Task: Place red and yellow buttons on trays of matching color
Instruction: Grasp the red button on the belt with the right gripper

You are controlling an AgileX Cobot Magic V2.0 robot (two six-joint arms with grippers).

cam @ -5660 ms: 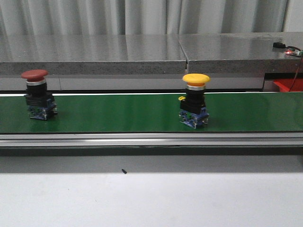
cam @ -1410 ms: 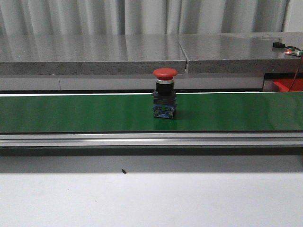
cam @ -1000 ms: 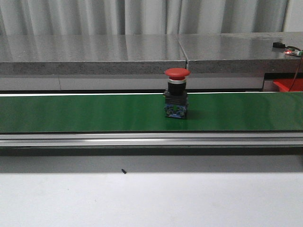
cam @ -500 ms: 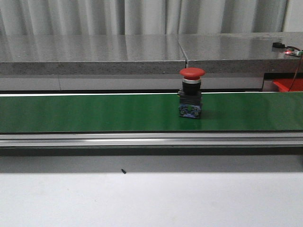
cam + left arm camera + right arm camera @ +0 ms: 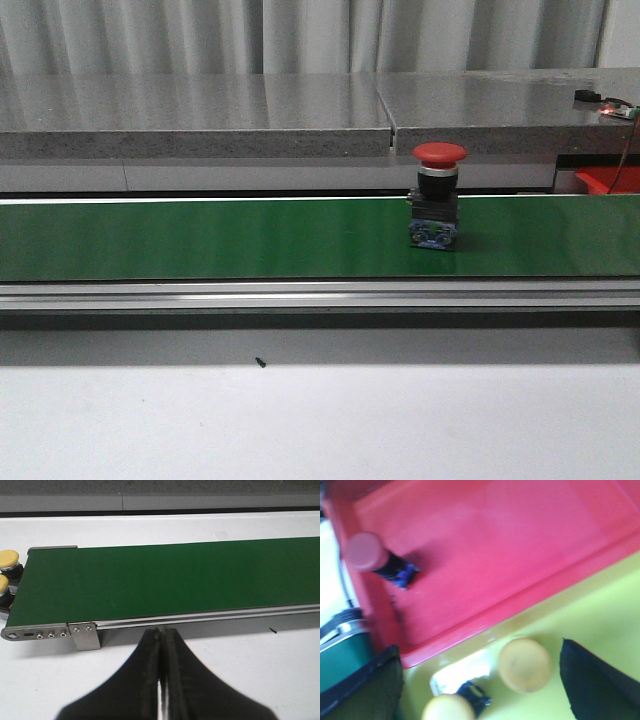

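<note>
The left fingers (image 5: 161, 680) are pressing together, holding nothing, hanging over the white bench (image 5: 260, 670) just short of the green conveyor belt (image 5: 165, 580). The right fingers (image 5: 480, 680) are spreading wide and empty above the trays — the view is blurred. One red button (image 5: 438, 196) is standing upright on the belt, at about 2 o'clock from the middle of the front view. Another red button (image 5: 377, 560) is lying in the red tray (image 5: 520, 545), and two yellow buttons (image 5: 524, 664) are sitting in the yellow tray (image 5: 610, 615) beside it. Two more yellow caps (image 5: 8, 560) are showing past the belt's end.
</note>
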